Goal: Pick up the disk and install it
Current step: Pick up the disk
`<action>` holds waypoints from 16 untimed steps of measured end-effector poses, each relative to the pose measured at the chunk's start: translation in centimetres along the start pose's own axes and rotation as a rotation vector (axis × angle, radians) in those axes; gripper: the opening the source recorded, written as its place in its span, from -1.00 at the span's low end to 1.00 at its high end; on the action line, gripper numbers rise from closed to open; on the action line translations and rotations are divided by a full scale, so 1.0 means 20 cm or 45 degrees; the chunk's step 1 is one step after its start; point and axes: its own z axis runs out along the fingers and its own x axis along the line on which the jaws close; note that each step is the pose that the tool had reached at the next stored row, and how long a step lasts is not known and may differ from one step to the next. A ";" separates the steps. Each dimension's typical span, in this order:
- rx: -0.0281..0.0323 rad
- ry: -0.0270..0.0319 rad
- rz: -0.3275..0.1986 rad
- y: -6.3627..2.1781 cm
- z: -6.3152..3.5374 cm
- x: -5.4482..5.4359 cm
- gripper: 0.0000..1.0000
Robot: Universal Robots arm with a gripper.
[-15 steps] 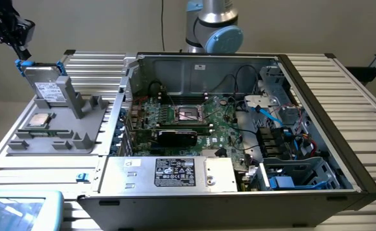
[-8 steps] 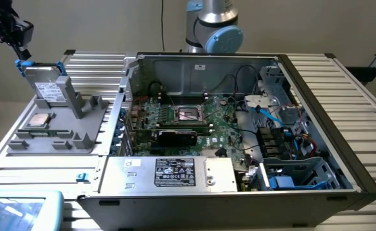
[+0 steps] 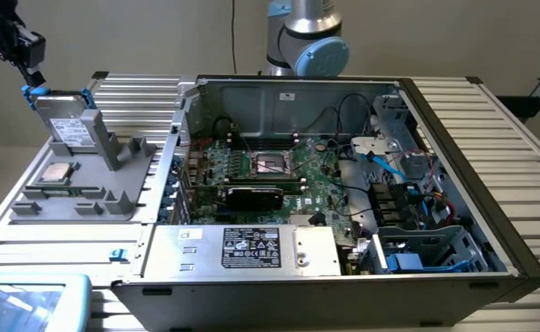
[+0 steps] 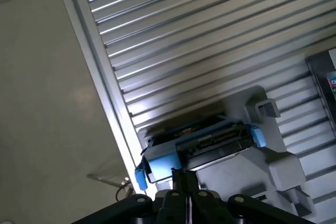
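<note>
The disk (image 3: pixel 70 128), just under my gripper (image 4: pixel 181 176) — not held by it — could wedge in its holder (image 3: pixel 126 181) if lifted askew.

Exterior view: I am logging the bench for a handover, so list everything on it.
table: one, ribbed silver, under everything
computer case: one, black, open, centre
motherboard: one, green, inside the case
silver box: one, black label, case front
fixture: one, grey, on the table at the exterior view's left
disk: one, grey in blue carrier, on end in the fixture
CPU chip: one, silver, flat on the fixture
small piece: one, blue, on the table
arm: one, silver and blue, behind the case
gripper: one, black, above the disk
</note>
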 end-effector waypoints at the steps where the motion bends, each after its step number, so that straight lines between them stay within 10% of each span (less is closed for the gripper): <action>1: 0.0002 -0.0003 0.021 0.000 0.000 0.00 -0.79; 16: 0.0025 -0.0054 0.341 0.000 0.007 0.00 -0.79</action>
